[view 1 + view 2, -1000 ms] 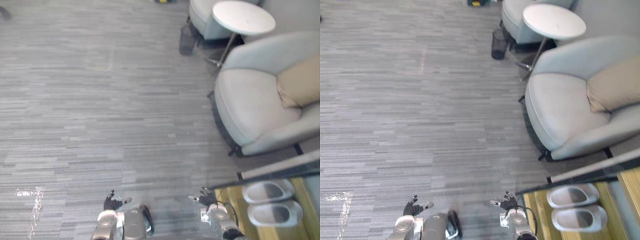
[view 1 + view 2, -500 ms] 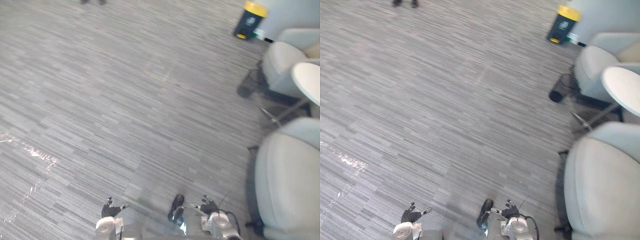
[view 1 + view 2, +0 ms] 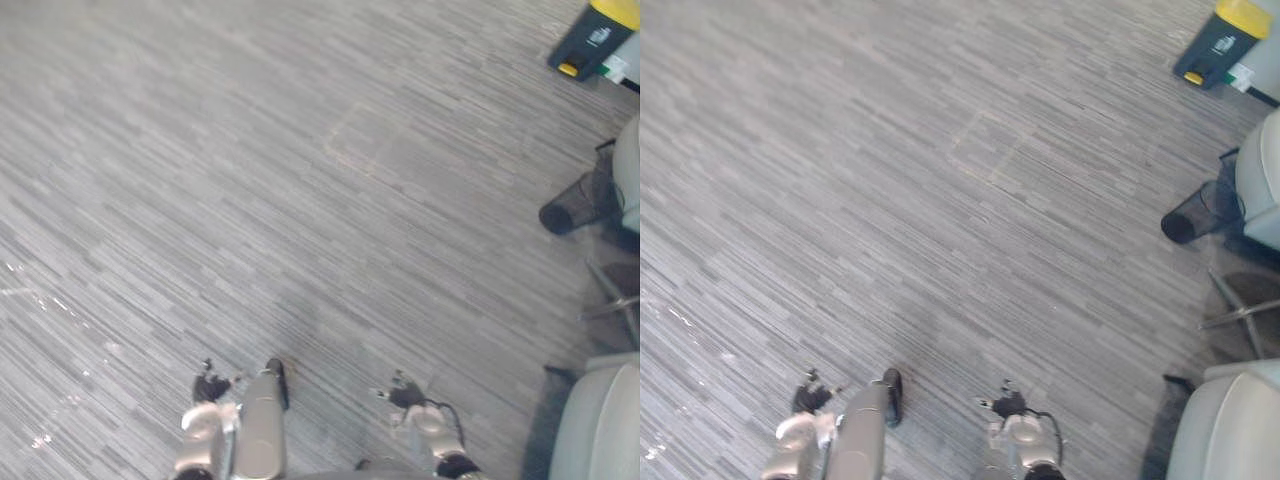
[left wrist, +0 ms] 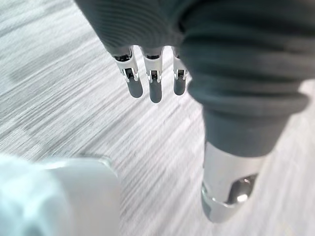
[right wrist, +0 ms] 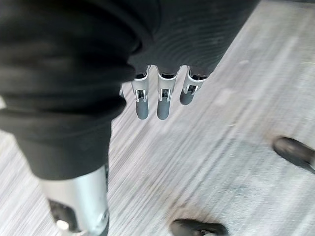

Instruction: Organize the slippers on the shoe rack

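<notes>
My left hand [image 3: 210, 387] hangs low over the grey carpet at the lower left, and my right hand [image 3: 403, 395] hangs at the same height at the lower middle. In the left wrist view the left hand's fingers [image 4: 155, 89] are straight and its thumb [image 4: 224, 196] stands apart, with bare carpet past them. In the right wrist view the right hand's fingers [image 5: 162, 102] are also straight, with the thumb [image 5: 78, 206] off to one side. Both hands are open and hold nothing.
Grey striped carpet [image 3: 300, 180] stretches ahead and to the left. At the right edge stand a grey armchair [image 3: 600, 430], a black mesh bin [image 3: 570, 205], metal furniture legs [image 3: 610, 300] and, further off, a dark bin with a yellow lid [image 3: 595, 40].
The camera has swung to the left: the wooden rack with two grey slippers passed out at the right, and the armchairs and bins slid to the right edge. Both hands stay open and low.
</notes>
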Tool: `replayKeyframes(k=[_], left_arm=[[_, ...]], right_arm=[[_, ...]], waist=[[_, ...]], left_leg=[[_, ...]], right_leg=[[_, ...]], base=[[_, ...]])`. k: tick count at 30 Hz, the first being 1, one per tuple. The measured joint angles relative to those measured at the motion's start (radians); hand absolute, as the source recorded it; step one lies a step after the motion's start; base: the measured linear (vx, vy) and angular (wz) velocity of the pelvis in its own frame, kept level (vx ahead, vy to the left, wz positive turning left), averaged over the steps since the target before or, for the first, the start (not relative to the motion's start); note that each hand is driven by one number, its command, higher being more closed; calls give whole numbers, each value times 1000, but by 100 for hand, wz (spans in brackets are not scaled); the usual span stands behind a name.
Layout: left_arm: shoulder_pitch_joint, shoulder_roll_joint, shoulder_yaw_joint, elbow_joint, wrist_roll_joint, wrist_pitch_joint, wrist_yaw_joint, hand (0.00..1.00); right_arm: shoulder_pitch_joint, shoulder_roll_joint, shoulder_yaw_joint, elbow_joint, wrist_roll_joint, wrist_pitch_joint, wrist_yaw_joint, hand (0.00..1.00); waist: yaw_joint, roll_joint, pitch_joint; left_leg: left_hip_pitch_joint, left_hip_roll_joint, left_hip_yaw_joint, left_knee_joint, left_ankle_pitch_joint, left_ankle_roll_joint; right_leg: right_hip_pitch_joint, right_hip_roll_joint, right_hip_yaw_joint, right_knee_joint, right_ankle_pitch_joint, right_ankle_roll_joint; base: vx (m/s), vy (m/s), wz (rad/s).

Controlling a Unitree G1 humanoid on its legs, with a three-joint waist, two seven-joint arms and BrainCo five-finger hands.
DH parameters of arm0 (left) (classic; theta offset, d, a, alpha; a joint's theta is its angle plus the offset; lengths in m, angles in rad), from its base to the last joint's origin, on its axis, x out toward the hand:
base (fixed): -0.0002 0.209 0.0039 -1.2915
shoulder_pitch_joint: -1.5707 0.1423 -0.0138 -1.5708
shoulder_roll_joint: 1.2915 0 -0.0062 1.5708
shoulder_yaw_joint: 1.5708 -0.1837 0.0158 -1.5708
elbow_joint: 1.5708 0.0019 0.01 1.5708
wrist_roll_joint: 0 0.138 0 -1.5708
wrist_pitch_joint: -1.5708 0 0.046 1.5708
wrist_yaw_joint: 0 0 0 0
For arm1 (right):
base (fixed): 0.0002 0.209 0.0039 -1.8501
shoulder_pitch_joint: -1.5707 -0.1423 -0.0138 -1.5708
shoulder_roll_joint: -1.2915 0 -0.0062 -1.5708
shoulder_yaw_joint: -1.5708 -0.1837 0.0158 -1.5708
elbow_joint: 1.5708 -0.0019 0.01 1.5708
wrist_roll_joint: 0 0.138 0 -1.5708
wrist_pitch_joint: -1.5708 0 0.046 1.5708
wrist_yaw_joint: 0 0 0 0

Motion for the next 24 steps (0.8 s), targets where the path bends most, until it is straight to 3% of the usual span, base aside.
replayKeyframes(k=[1, 2, 3, 4, 5, 6, 7, 8, 9, 10, 12, 13, 14, 15, 16, 17, 18, 19, 20, 21, 22, 23, 24], left_arm=[[14, 1, 7, 23, 0, 4, 0, 0], [22, -2, 7, 25, 0, 5, 1, 0], [58, -7, -1, 36, 1, 12, 1, 0], [64, -6, -14, 45, 2, 15, 0, 0], [56, 7, -23, 61, 2, 19, -1, 0], [57, 8, -22, 61, 2, 21, 0, 0], [62, 9, -22, 61, 2, 23, 0, 0], [77, 7, -22, 60, 3, 22, 0, 0], [80, 8, -22, 60, 3, 22, 1, 0], [80, 7, -23, 60, 4, 23, 0, 0], [59, -4, -29, 59, 13, 22, 0, 0], [56, -6, -36, 58, 17, 21, 0, 0], [51, -7, -57, 58, 23, 19, -1, 0], [49, -8, -67, 58, 28, 17, -2, 0], [55, -7, -87, 59, 45, 14, -2, 0], [48, -24, -88, 62, 52, 14, -3, 0], [49, -32, -90, 59, 56, 12, -3, 0], [47, -55, -90, 60, 61, 10, -3, 0], [47, -71, -89, 63, 61, 11, -3, 0], [46, -79, -88, 69, 62, 12, -3, 0], [41, -89, -86, 83, 63, 16, -4, 0], [41, -91, -87, 83, 64, 16, -4, 0], [41, -88, -84, 77, 64, 13, -4, 0]], right_arm=[[1, -1, 2, -5, -1, -5, 0, 0], [0, -2, 2, -4, -2, -7, 0, 0], [10, -5, 1, -6, -4, -10, 0, 0], [19, -6, 0, -12, -11, -9, 1, 0], [35, -1, 1, -12, -19, -5, 6, 0], [39, 1, 1, -12, -19, -4, 8, 0], [48, 4, 1, -12, -19, 3, 12, 0], [62, 7, 1, -12, -19, 3, 12, 0], [63, 7, 0, -13, -19, 3, 12, 0], [62, 8, -8, -18, -20, 3, 12, 0], [61, -1, -9, -20, -21, 1, 11, 0], [59, -4, -9, -24, -22, 1, 10, 0], [54, -8, -10, -24, -21, 3, 11, 0], [55, -10, -11, -24, -21, 3, 11, 0], [68, -9, -15, -25, -21, 5, 12, 0], [66, -23, -21, -24, -22, 5, 11, 0], [65, -25, -26, -24, -22, 5, 12, 0], [65, -32, -36, -22, -26, 5, 12, 0], [65, -39, -38, -22, -29, 6, 12, 0], [67, -44, -36, -21, -31, 8, 13, 0], [71, -52, -30, -21, -48, 15, 17, 0], [75, -50, -24, -20, -52, 17, 17, 0], [83, -46, -25, -16, -54, 21, 17, 0]], waist=[[13, 0, -1], [15, 4, -1], [12, 37, -9], [5, 45, -13], [3, 37, -7], [1, 37, -6], [-6, 41, -4], [-22, 42, -4], [-27, 42, -5], [-48, 49, -2], [-57, 68, 8], [-60, 73, 11], [-69, 72, 9], [-76, 69, 8], [-93, 56, -1], [-101, 77, -27], [-97, 91, -40], [-98, 120, -58], [-97, 139, -62], [-99, 151, -64], [-104, 166, -57], [-102, 172, -56], [-94, 170, -54]], left_leg=[[45, -4, 6, 21, -32, 15], [60, -2, 6, 23, -44, 16], [141, 2, -1, 11, -127, -6], [178, -2, -9, -6, -182, -18], [221, -19, -12, -2, -214, -12], [235, -21, -16, -3, -225, -9], [299, -21, -24, -31, -243, -9], [367, -21, -25, -80, -243, -10], [387, -21, -25, -99, -243, -10], [452, -19, -22, -160, -240, -15], [518, -3, -17, -210, -239, -18], [537, -1, -17, -223, -238, -20], [578, -3, -17, -259, -235, -44], [610, -7, -20, -281, -242, -68], [682, -22, -43, -307, -268, -112], [710, 1, -65, -303, -272, -124], [703, 13, -70, -290, -264, -136], [671, 38, -89, -201, -242, -175], [636, 51, -96, -94, -201, -191], [605, 59, -100, -14, -156, -176], [528, 80, -104, 193, 24, -168], [498, 98, -97, 269, 23, -175], [437, 143, -54, 417, -50, -164]], right_leg=[[0, 6, 0, 65, 74, 4], [0, -2, -4, 88, 80, 7], [-40, -39, 19, 307, 102, 41], [-89, -68, 31, 457, 120, 29], [-188, -129, 36, 723, 118, 1], [-217, -139, 33, 787, 106, -14], [-288, -142, 15, 917, 52, -56], [-347, -136, -21, 938, 3, -71], [-369, -133, -37, 929, -15, -80], [-470, -109, -87, 817, -70, -100], [-524, -50, -124, 552, -52, -103], [-535, -26, -126, 465, -31, -104], [-551, 25, -116, 254, 50, -97], [-555, 46, -109, 158, 102, -100], [-560, 64, -51, 125, 212, -181], [-585, 73, -22, 229, 232, -214], [-599, 77, -23, 263, 203, -213], [-606, 79, -38, 331, 138, -223], [-592, 87, -36, 347, 102, -223], [-573, 95, -33, 341, 87, -215], [-491, 111, -23, 288, 68, -204], [-449, 120, -18, 260, 66, -202], [-365, 134, -6, 195, 60, -203]], base=[[415, 81, -20], [507, 166, -21], [430, 172, -8], [496, 204, 14], [306, 93, 24], [379, 76, 25], [405, 39, 18], [415, 30, 14], [495, 9, 11], [401, -9, 5], [429, -46, 7], [488, -77, 15], [409, -74, 24], [686, -164, 48], [770, -197, 52], [667, -172, 39], [698, -169, 16], [548, -134, -8], [816, -183, -12], [655, -108, -18], [624, -83, -12], [576, -61, -13], [529, -37, -11]])
